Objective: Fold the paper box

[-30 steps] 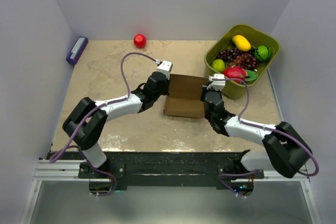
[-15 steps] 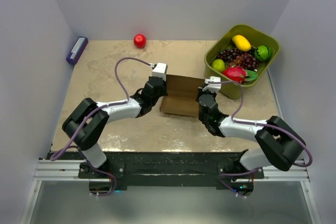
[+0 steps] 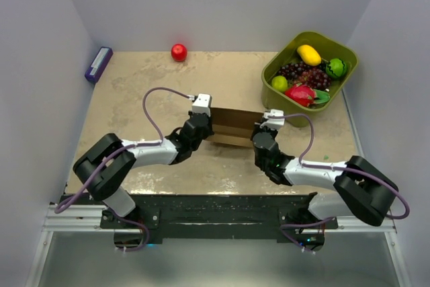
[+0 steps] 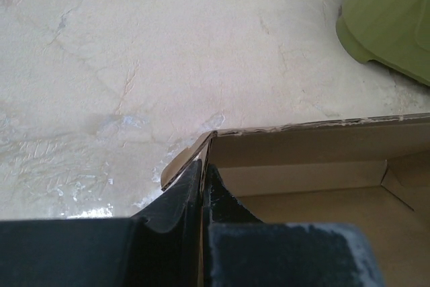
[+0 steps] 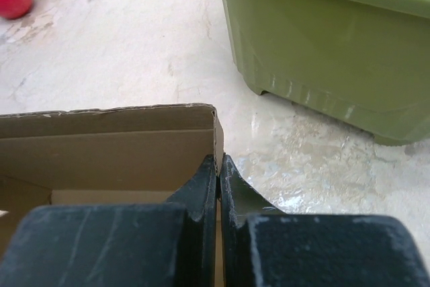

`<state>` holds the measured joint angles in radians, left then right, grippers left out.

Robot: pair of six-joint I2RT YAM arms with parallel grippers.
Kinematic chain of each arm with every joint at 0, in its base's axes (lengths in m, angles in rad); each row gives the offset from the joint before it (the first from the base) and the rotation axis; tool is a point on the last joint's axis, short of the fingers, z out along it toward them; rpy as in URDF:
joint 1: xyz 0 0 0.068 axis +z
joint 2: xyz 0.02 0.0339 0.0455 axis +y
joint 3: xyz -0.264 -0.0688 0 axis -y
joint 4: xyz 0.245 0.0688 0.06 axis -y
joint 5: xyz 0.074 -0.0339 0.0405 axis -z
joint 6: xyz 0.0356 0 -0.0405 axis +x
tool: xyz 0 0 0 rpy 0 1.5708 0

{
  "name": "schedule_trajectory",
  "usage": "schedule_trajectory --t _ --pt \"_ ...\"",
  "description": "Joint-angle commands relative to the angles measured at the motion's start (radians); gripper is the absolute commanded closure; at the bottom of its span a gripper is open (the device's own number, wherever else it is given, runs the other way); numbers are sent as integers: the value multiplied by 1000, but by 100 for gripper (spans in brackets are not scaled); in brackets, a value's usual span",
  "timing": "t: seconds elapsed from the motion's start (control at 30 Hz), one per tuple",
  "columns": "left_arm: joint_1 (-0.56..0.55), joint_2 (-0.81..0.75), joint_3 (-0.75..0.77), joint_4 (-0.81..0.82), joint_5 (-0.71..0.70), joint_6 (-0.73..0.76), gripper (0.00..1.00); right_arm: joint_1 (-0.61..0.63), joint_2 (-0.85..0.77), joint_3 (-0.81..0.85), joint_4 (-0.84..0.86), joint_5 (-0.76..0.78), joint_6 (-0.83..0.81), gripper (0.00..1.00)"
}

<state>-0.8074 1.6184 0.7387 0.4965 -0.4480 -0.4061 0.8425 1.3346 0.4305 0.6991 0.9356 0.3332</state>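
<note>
We see the box standing open-topped at mid-table, between the two arms. The left gripper is pinched tight on the box's left wall at a corner, where a small flap juts outward. The right gripper is pinched on the right wall the same way — cardboard sits between the fingers in both wrist views.

The nearest neighbour is the bin, just past the box's right end and apart from it, filled with fruit. The right arm's cable loops close by the bin's near wall. A red ball lies at the table's far edge, well apart from the box, and a purple block lies by the left wall.

The table is beige and mottled like stone, with glossy patches. Pale grey-lilac walls close it in on three sides.
</note>
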Motion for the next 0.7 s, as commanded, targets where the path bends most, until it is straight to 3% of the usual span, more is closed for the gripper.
schedule_trajectory --t 0.0,0.13,0.23,0.27,0.33,0.37,0.47,0.67 --pt "-87 -20 -54 39 123 -77 100 64 -29 -10 23 -101 113 100" --pt "-96 -26 -70 53 118 -53 100 72 -28 20 -30 -107 132 97" --pt "-116 -38 -105 73 69 -33 100 76 -60 30 -99 -107 171 81" --pt "-121 -46 -114 80 40 -28 100 76 -74 30 -116 -115 194 69" --pt "-130 -54 -150 109 17 -16 100 76 -119 24 -165 -130 208 59" --pt "-134 -61 -160 119 0 -11 100 76 -135 25 -188 -147 222 48" --pt "-153 -80 -205 155 -30 13 100 78 -202 24 -291 -181 246 37" --pt "-202 -117 -280 231 -96 75 100 78 -395 -16 -469 -280 260 25"
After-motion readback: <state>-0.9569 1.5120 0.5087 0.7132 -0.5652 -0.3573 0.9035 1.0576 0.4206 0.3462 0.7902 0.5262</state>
